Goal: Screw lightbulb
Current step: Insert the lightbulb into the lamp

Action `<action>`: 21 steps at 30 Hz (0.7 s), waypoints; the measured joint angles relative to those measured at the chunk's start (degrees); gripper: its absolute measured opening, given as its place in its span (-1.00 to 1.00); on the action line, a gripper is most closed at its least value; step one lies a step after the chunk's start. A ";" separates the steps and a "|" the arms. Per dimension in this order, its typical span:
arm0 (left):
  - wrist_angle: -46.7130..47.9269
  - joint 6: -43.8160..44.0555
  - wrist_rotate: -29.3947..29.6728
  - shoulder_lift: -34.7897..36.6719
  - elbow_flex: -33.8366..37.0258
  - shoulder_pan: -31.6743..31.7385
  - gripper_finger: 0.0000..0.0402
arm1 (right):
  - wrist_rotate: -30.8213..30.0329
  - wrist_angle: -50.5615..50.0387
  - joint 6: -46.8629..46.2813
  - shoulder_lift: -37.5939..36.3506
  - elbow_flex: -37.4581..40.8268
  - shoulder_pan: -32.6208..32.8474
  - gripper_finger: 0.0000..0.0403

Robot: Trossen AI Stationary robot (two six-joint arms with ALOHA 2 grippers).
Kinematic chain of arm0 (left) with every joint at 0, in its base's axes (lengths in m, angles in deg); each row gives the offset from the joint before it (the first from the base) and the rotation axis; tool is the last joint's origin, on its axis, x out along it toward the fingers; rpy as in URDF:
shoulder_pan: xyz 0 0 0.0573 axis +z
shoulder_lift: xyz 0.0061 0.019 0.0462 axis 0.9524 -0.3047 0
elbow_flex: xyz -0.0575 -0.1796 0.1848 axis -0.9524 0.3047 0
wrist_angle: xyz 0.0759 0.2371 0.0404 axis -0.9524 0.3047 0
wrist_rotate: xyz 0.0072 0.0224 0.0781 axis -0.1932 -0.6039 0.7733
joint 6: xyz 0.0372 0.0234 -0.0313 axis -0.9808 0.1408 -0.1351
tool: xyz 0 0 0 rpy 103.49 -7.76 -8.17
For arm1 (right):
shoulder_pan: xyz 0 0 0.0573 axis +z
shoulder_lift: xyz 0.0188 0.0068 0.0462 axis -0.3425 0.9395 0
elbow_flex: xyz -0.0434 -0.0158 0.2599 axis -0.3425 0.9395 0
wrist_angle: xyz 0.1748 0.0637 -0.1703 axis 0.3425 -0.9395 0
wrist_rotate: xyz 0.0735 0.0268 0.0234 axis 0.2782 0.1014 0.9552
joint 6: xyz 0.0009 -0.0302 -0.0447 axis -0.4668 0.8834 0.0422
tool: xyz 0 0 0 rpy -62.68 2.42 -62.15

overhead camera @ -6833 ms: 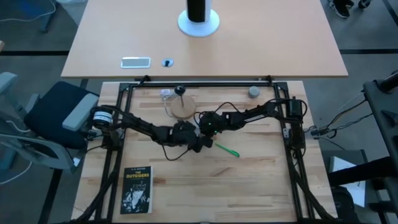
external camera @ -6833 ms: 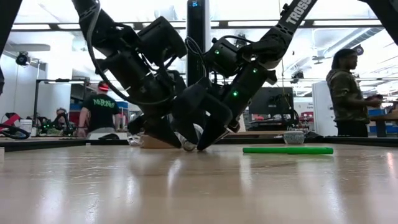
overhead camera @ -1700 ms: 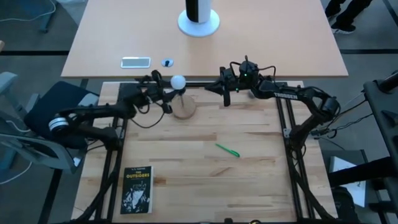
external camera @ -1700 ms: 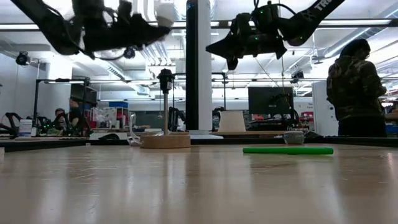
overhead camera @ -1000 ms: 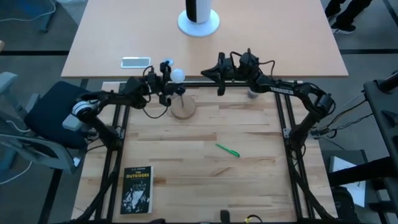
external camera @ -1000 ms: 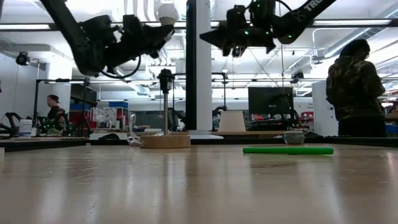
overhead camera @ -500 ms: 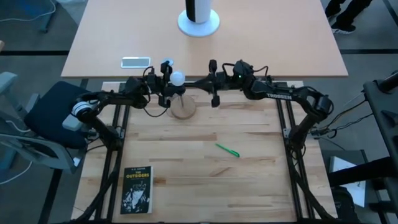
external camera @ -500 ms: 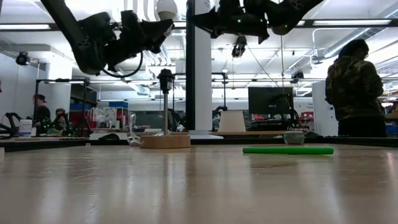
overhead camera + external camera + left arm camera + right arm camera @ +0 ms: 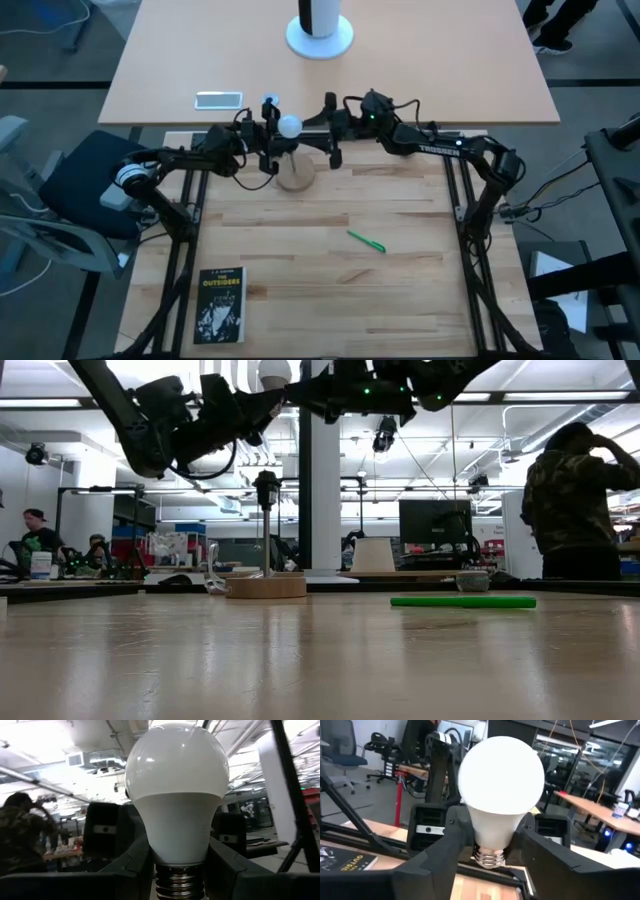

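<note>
The lightbulb (image 9: 289,126), white with a silvery threaded base, hangs high over the far left of the table with my left gripper (image 9: 277,136) shut on it. Its globe points up and toward the table's right. Below it stands a black socket (image 9: 266,488) on a thin rod, which rises from a round wooden disc (image 9: 294,176). My right gripper (image 9: 332,130) is open. It faces the bulb from the right at about the same height, its fingertips at the bulb's neck. My left gripper pinches the bulb's threaded base (image 9: 179,885) between its two fingers (image 9: 136,865). The fingers come from the table's left, slanting upward. The bulb is lifted clear, above the socket, globe foremost.
A green pen (image 9: 366,241) lies mid-table and a black book (image 9: 220,305) near the front left. A small grey object (image 9: 472,581) sits far right. Beyond the table are a desk with a phone (image 9: 218,99) and a person (image 9: 565,500).
My right gripper has travelled toward the table's left, up to the bulb. It has rolled a little and has opened. My left gripper and the bulb have stayed almost where they were.
</note>
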 joint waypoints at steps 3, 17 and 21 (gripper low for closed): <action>1.10 -0.86 0.68 0.00 0.00 -0.13 -0.41 | -0.09 0.00 -0.01 0.30 -0.78 0.14 0.10; 4.60 -5.54 2.34 0.00 0.15 -1.50 -0.41 | -0.53 0.14 0.12 0.89 -1.09 0.31 0.12; 5.29 -6.96 2.92 -0.18 -0.96 -3.18 -0.41 | -0.10 0.94 0.23 0.89 -1.09 0.44 0.15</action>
